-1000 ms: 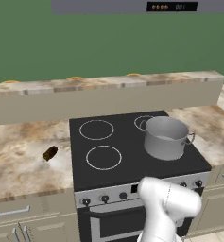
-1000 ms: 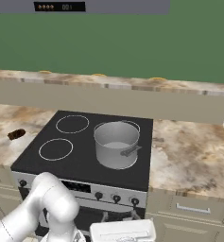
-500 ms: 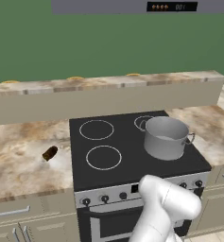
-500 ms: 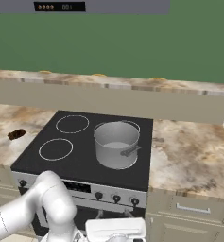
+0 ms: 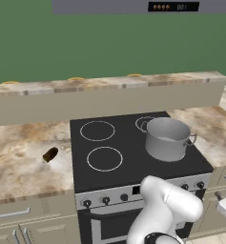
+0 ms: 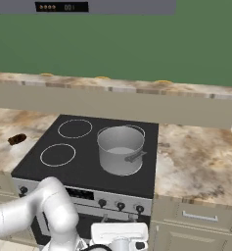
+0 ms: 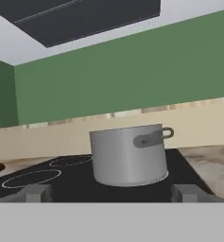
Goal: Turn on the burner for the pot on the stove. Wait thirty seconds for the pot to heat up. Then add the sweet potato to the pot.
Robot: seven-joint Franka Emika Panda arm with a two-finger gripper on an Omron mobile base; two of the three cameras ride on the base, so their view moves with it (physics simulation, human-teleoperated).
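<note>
Change: over the last second the white arm's elbow sinks a little in front of the range, and in the right base view the white hand shifts slightly left and up below the knob row; pot, stove and sweet potato stay put.
Gripper: the two-finger gripper (image 7: 111, 193) shows its small grey fingertips (image 7: 34, 193) set far apart, spread as wide as they go, with nothing between them.
Hand position: low, at cooktop height, looking level across the glass at the pot.
Pot: the round grey brushed-steel stockpot (image 5: 168, 139) stands upright over the front-right ring, overhanging it, one loop handle facing right.
Stove: the range with flat black glass top and thin white rings (image 5: 128, 157) has its black knobs (image 6: 121, 206) along the steel front, none touched.
Sweet potato: the small dark brown oblong lump (image 5: 50, 154) lies on the marbled beige counter (image 5: 19, 162) left of the stove, well apart from the pot.
Meaning: the burner step looks not yet done; the hand seems to be lining up on the knob row, and picking the right knob is the risk.
</note>
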